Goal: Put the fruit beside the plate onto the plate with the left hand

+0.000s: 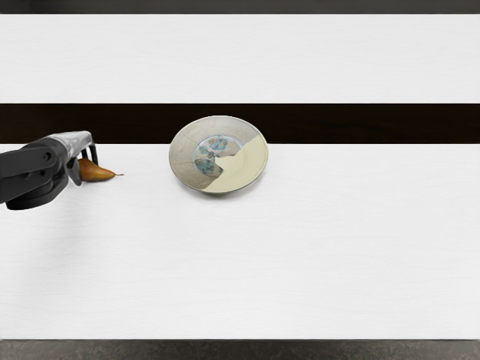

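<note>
Brown pear (100, 174) half-hidden under left robot hand (79, 154), left of plate (253, 161); grip state indiscernible.

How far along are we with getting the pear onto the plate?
Early stage. Done: the left hand is at the pear, covering its wide end. In hand: the grasp; whether it is closed cannot be seen. The pear lies on the table, left of the plate and apart from it. Left: lift it, carry it right, set it on the plate, which holds no fruit.

Simulated tabletop scene: white table (300, 262), plate (249, 159), black backdrop (375, 124).
</note>
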